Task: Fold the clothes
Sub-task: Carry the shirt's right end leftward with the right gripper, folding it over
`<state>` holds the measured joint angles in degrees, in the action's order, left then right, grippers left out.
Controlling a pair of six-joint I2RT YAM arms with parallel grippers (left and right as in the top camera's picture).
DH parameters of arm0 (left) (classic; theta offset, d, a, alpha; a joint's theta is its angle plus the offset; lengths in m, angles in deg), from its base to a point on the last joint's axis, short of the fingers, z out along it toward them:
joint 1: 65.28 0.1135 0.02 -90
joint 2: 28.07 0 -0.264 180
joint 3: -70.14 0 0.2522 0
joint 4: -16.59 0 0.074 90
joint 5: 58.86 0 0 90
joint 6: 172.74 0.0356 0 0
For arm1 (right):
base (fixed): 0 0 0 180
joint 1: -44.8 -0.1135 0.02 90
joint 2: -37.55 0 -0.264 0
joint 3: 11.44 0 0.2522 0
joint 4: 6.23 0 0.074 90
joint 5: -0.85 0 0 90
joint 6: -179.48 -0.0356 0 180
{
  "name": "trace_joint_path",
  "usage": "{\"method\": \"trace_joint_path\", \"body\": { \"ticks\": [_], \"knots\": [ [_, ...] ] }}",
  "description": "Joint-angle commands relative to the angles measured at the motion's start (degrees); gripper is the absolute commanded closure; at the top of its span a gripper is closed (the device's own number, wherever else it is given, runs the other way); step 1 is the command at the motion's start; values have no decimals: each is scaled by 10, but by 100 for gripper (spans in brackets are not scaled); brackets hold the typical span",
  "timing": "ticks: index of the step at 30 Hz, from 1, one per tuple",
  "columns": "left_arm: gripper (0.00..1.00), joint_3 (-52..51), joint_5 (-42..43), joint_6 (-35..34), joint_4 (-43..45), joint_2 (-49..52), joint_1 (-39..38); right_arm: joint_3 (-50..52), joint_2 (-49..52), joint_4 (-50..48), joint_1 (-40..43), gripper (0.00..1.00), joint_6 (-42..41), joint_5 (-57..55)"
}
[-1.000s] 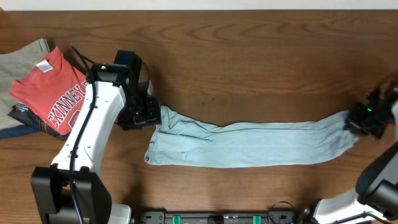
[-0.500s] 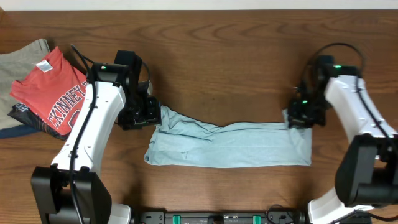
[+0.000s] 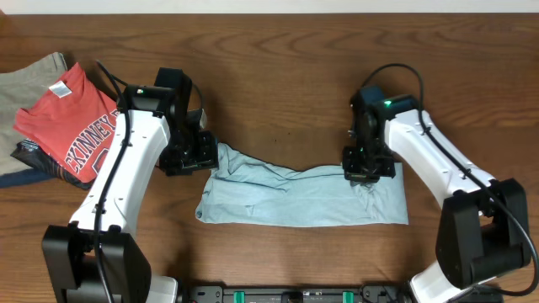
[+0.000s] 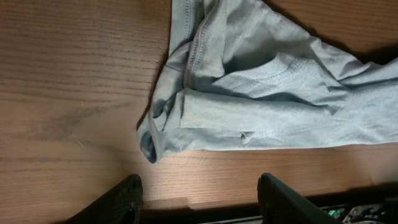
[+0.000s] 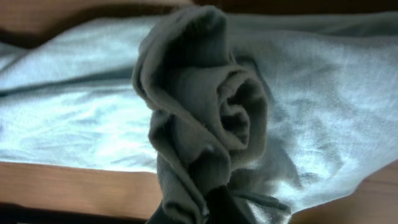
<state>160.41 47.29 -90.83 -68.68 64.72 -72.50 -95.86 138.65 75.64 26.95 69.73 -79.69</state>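
1. Viewing from overhead: the light blue shirt [image 3: 295,198] lies on the wooden table [image 3: 295,76], stretched between the two grippers.
   - The left gripper [image 3: 200,156] sits at the shirt's upper left corner.
   - The right gripper [image 3: 367,166] sits on the shirt's upper right part. Cloth spreads below and to the outer side of its jaws.
   - A red T-shirt [image 3: 72,126] lies on top of a beige garment [image 3: 29,77]. This pile is right beside the left arm, on the side away from the light blue shirt.
2. Left wrist view: the fingers [image 4: 124,198] stand wide apart with nothing held, and bare wood shows between the tips.
   - The rumpled edge of the light blue shirt [image 4: 267,93], with a stitched hem, lies just ahead of the jaws. It runs on ahead and to one side.
3. Right wrist view: a bunched, rolled wad of the light blue shirt [image 5: 205,112] fills the space directly ahead of the jaws.
   - The jaws are clamped on this wad, and the cloth hides the fingers.
   - The flat remainder of the shirt lies on the table behind the wad.
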Motion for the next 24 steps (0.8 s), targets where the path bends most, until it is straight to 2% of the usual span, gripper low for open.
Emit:
{"method": "trace_joint_path", "body": {
  "ticks": [1,9,12,14,22,24],
  "knots": [
    [39,-2,-3,-1,0,-2,1,4,-6,0,-21,96,-30,2],
    [39,-2,-3,-1,-1,-2,1,4,-6,-13,-47,85,-32,7],
    [39,-2,-3,-1,-2,-2,1,4,-6,-15,-53,58,-32,16],
    [39,-2,-3,-1,-2,-2,1,4,-6,-17,-56,46,-32,16],
    [39,-2,-3,-1,-2,-2,1,4,-6,-19,-58,45,-29,-15],
    [34,-2,-3,-1,-2,-2,1,4,-6,-18,-58,46,-30,-31]
  ]
}}
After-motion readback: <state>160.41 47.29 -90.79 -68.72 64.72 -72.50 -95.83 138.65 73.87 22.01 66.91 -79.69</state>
